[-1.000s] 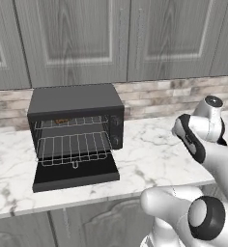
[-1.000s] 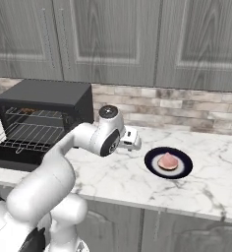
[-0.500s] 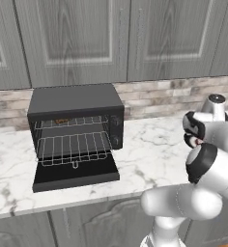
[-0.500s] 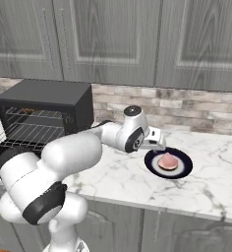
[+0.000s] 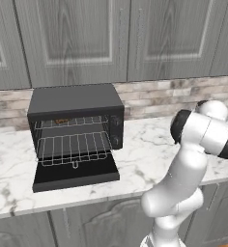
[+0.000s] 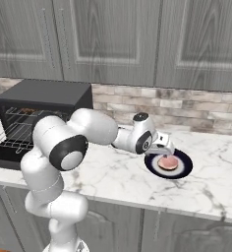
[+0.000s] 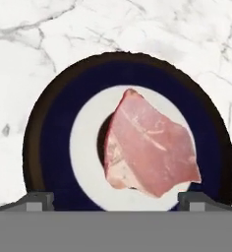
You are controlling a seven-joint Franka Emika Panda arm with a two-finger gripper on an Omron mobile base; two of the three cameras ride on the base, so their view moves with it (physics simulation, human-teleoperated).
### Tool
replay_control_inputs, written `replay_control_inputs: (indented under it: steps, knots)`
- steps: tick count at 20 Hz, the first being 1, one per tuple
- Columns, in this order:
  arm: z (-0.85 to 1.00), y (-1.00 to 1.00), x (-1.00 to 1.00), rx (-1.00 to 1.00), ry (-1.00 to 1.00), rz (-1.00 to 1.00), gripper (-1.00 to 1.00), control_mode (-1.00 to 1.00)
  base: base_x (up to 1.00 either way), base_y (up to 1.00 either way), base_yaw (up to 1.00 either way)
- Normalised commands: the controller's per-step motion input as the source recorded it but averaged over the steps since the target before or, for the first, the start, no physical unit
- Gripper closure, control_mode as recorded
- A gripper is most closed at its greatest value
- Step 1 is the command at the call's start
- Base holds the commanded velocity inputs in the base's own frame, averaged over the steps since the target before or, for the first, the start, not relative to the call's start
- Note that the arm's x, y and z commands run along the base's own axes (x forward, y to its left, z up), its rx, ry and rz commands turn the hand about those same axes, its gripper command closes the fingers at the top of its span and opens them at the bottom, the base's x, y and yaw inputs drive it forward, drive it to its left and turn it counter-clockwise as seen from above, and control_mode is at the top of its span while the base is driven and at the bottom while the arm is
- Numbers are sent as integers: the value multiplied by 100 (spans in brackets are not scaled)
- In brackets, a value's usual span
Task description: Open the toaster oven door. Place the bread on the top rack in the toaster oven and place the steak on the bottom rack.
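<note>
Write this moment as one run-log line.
door: open | steak: on plate | gripper: open, above steak

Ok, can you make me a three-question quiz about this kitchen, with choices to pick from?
1. Where is the steak?
A. on the plate
B. on the bottom rack
C. on the bare counter

2. What colour is the plate's rim?
A. red
B. dark blue
C. yellow

3. How is the oven door?
A. shut
B. missing
C. open, lying flat

Answers:
1. A, the hand view shows the pink meat on the plate's white middle.
2. B, a dark blue ring runs round that middle.
3. C, the left base view shows the door folded down in front of both racks.

The gripper hangs above the plate.
</note>
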Motion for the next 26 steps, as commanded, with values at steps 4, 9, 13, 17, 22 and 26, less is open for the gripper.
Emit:
replay_control_inputs:
  steps: [4,9,13,17,22,26]
  knots:
    - [-24,-46,73,0,5,-8,-100,-100,0,0,0]
    - [-34,-32,50,1,2,-3,-100,-100,0,0,0]
    - [-28,-40,14,4,0,0,-100,-100,0,0,0]
    - [-36,-20,5,4,0,0,-100,-100,0,0,0]
    - [-19,0,1,4,0,0,-100,-100,0,0,0]
    - [-1,0,-5,4,0,0,100,-100,0,0,0]
